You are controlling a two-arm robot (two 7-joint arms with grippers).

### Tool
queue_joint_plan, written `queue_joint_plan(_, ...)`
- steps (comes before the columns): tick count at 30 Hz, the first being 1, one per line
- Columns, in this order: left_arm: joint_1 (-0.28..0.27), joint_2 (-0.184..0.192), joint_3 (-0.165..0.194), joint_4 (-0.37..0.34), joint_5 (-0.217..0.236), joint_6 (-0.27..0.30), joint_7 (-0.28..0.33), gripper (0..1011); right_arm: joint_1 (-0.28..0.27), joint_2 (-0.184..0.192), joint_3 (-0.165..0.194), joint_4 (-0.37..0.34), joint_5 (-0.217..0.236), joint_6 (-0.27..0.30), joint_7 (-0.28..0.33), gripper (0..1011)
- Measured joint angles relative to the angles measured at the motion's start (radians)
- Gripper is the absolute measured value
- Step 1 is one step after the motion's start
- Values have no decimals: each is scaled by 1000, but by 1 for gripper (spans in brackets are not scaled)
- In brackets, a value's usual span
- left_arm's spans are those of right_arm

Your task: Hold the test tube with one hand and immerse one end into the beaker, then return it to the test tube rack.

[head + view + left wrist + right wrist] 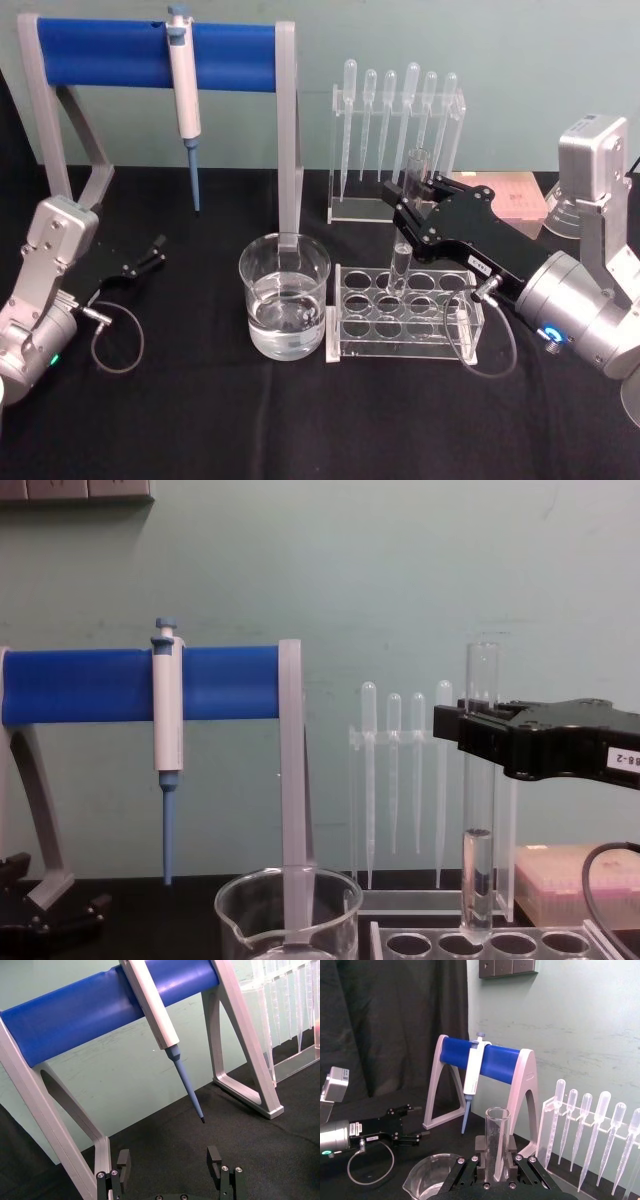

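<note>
Robot's right gripper (411, 197), clamping the test tube (400, 262), is holding it at the rack (400, 338), best kept plumb for the hole (left gripper (157, 251) idling, fingers (123, 1160) apart).

Silver wrists (565, 295), black left gripper (157, 247), right gripper (418, 200) apparently white-labelled, looped cables (488, 352)

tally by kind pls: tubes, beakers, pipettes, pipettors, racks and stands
test tube: 1, upright in the shut right claw
beaker: 1
pipettes: 6
pipettor: 1
test tube rack: 1
pipette stand: 1
blue-barred pipettor stand: 1, left claw open, parked near it
total: 12
</note>
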Motion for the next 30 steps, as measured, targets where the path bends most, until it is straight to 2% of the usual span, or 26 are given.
queue_joint_plan(30,0,0,0,0,0,0,0,1000,-1,0,1,0,0,-1,0,227)
